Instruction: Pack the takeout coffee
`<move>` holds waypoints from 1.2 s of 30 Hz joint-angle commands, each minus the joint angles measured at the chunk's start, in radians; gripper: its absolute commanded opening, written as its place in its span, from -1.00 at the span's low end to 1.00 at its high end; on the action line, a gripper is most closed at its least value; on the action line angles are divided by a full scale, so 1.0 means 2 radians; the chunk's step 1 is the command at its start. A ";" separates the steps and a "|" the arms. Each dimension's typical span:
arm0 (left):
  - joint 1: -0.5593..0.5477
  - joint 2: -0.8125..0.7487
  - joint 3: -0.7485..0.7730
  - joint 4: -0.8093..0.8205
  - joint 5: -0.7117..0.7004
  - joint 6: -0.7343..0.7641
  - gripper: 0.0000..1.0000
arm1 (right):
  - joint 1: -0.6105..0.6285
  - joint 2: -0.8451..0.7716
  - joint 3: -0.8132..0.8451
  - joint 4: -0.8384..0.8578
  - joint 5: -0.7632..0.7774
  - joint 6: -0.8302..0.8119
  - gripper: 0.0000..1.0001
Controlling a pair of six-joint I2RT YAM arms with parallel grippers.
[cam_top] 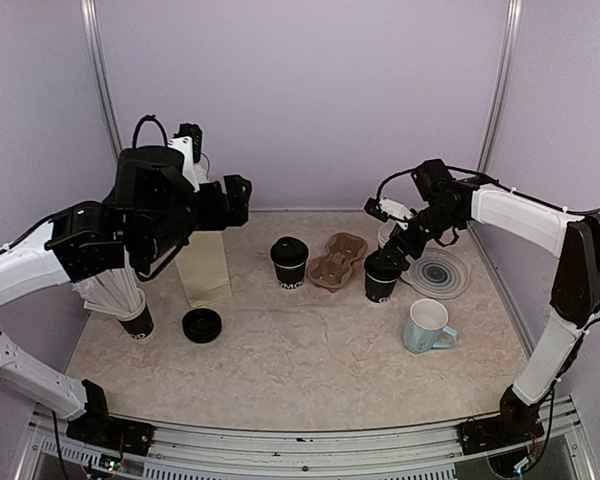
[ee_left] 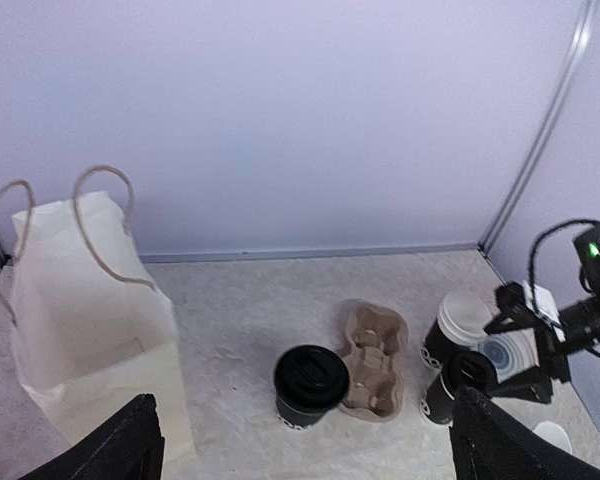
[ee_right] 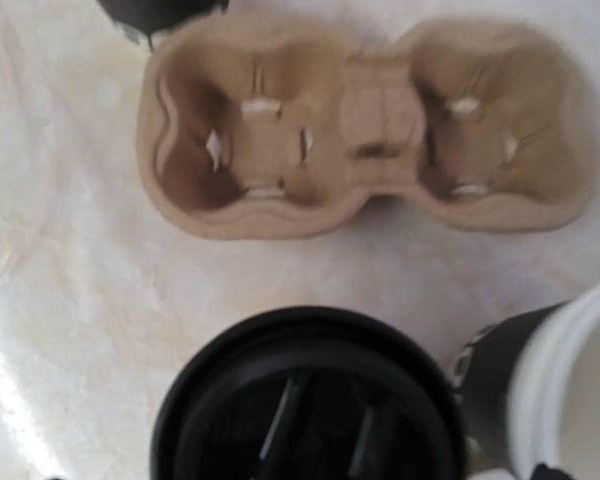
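One black takeout cup with a black lid (cam_top: 289,262) (ee_left: 310,385) stands mid-table, just left of the empty cardboard carrier (cam_top: 337,262) (ee_left: 372,360) (ee_right: 360,130). A second black-lidded cup (cam_top: 380,282) (ee_left: 460,385) (ee_right: 310,400) stands right of the carrier. My right gripper (cam_top: 388,255) is low over its lid, open, with a finger on either side; its fingers stay outside the right wrist view. Behind that cup is a black cup with a white lid (ee_left: 460,325) (ee_right: 570,390). My left gripper (cam_top: 235,200) (ee_left: 302,400) hangs high and open, holding nothing, in front of the paper bag (cam_top: 205,265) (ee_left: 80,300).
A loose black lid (cam_top: 201,325) lies in front of the bag. A black cup full of white sticks (cam_top: 135,320) stands at the near left. A light-blue mug (cam_top: 425,325) and a round plate (cam_top: 438,272) sit on the right side.
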 commanded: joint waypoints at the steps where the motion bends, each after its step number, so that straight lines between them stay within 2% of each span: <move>1: 0.090 -0.025 0.047 -0.098 0.027 -0.010 0.90 | -0.006 -0.044 0.014 -0.002 -0.015 0.013 0.99; 5: 0.218 -0.021 0.079 -0.160 0.117 -0.050 0.70 | -0.007 -0.075 -0.010 0.020 -0.034 0.016 0.99; 9: 0.307 0.001 0.089 -0.179 0.161 -0.064 0.62 | -0.007 -0.089 -0.019 0.023 -0.047 0.019 0.99; 13: 0.347 0.037 0.091 -0.172 0.202 -0.062 0.64 | -0.007 -0.094 -0.026 0.028 -0.056 0.018 0.99; 20: 0.382 0.118 0.112 -0.172 0.194 -0.077 0.61 | -0.007 -0.111 -0.041 0.033 -0.065 0.016 0.99; 21: 0.384 0.128 0.113 -0.167 0.192 -0.078 0.54 | -0.007 -0.114 -0.044 0.035 -0.064 0.016 0.99; 24: 0.389 0.142 0.119 -0.156 0.177 -0.077 0.09 | -0.007 -0.121 -0.055 0.039 -0.067 0.014 0.99; 27: 0.391 0.157 0.133 -0.156 0.174 -0.073 -0.18 | -0.007 -0.127 -0.063 0.041 -0.068 0.013 0.99; 31: 0.393 0.175 0.150 -0.157 0.194 -0.072 -0.92 | -0.007 -0.132 -0.068 0.045 -0.060 0.010 0.99; 32: 0.392 0.176 0.150 -0.151 0.194 -0.070 -1.00 | -0.008 -0.133 -0.068 0.045 -0.059 0.009 0.99; 36: 0.386 0.158 0.152 -0.124 0.190 -0.060 -1.00 | -0.007 -0.128 -0.066 0.042 -0.062 0.002 0.99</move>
